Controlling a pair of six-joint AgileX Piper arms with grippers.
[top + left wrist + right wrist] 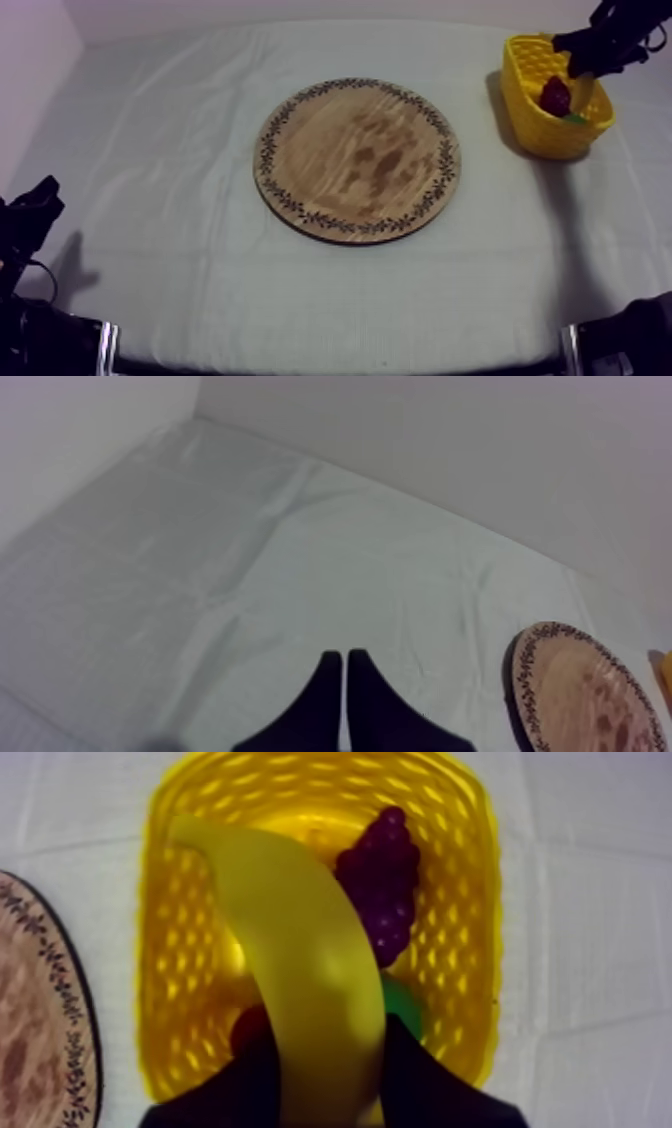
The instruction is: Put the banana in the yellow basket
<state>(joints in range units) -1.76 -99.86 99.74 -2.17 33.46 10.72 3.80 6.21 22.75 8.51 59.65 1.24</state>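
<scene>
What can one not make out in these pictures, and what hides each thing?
- Right wrist view: the banana, held by the right gripper, covers much of the inside of the yellow basket; the green thing beside the grapes cannot be identified.
- Left wrist view: the picture's edge cuts off the wooden board.
- Top view: the right gripper's dark shape covers the basket's far corner.

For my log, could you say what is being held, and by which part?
The right gripper holds the banana near one end, over the yellow basket.
</scene>
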